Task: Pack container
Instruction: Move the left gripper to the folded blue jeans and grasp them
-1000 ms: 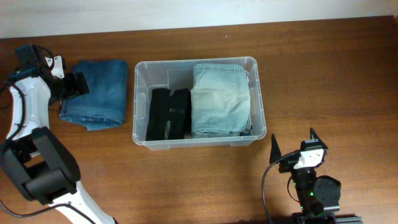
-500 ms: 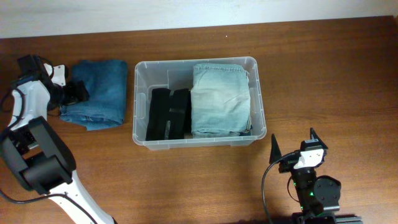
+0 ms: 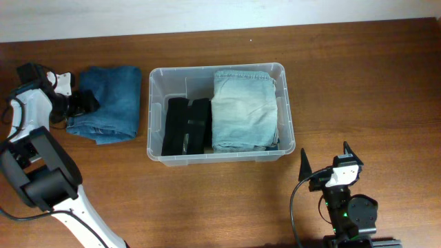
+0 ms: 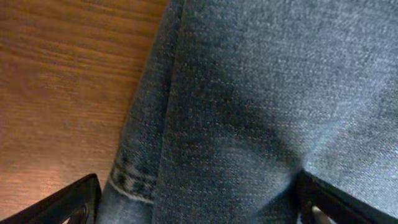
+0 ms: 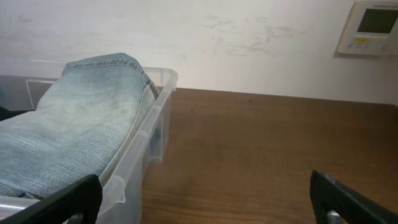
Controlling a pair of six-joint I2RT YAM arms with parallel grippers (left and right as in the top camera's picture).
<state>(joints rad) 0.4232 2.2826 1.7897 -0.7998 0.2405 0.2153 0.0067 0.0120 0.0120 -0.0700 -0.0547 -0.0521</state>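
Overhead: one container (image 3: pixel 217 67) stands at the middle of the counter (image 3: pixel 358 83). It is clear plastic and rectangular. Two folded things lie side by side in it. One pair of light blue jeans (image 3: pixel 244 110) fills its right half. One black bundle (image 3: pixel 186 127) lies in its left half; whether that bundle is a single piece or two cannot be told. One more folded pair, the dark blue jeans (image 3: pixel 110 103), lies on the counter just beside the container's left wall. There are two arms. The left end effector (image 3: pixel 86 102) sits at the left edge of the dark blue jeans. The right end effector (image 3: pixel 324 150) stands near the counter's front edge, apart from the container, with its two fingers spread wide and nothing between them.

Left wrist: the dark blue jeans (image 4: pixel 249 93) fill most of the view, with bare counter (image 4: pixel 62 74) at the upper left. The left end effector (image 4: pixel 202 205) is fully spread over the denim, one finger at each lower corner, and grips nothing.

Right wrist: the container's corner (image 5: pixel 163 78) shows at the left, with the light blue jeans (image 5: pixel 81 118) rising above its rim. Beyond the counter (image 5: pixel 261 143) there is a pale wall (image 5: pixel 217 43) with one control panel (image 5: pixel 372 28). The right end effector (image 5: pixel 211 205) gapes wide and is empty.
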